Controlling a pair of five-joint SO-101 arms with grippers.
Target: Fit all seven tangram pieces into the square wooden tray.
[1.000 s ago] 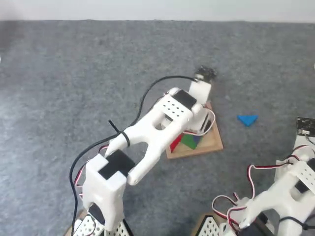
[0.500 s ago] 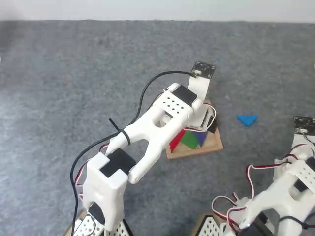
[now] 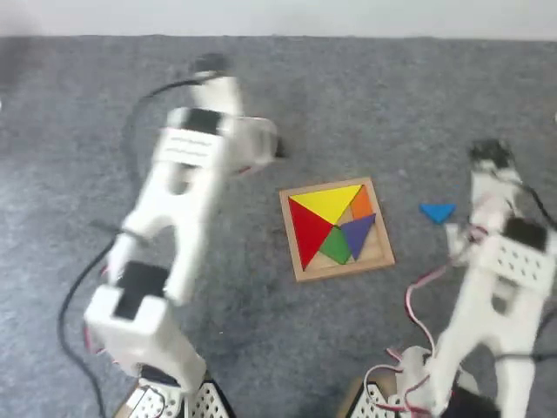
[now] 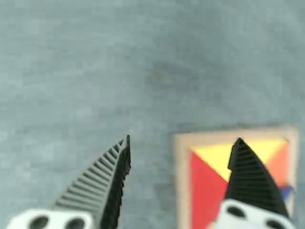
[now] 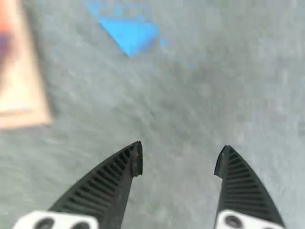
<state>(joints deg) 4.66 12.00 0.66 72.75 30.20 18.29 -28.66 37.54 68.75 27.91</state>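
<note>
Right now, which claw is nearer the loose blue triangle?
The right. The right claw hovers open with the blue triangle just ahead of it; the left claw is by the wooden tray's opposite side.

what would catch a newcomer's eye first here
The square wooden tray sits mid-table, part filled with bright pieces, a yellow triangle and a red triangle the largest. A lone blue triangle lies on the grey carpet to its right, ahead of the open right gripper.
</note>
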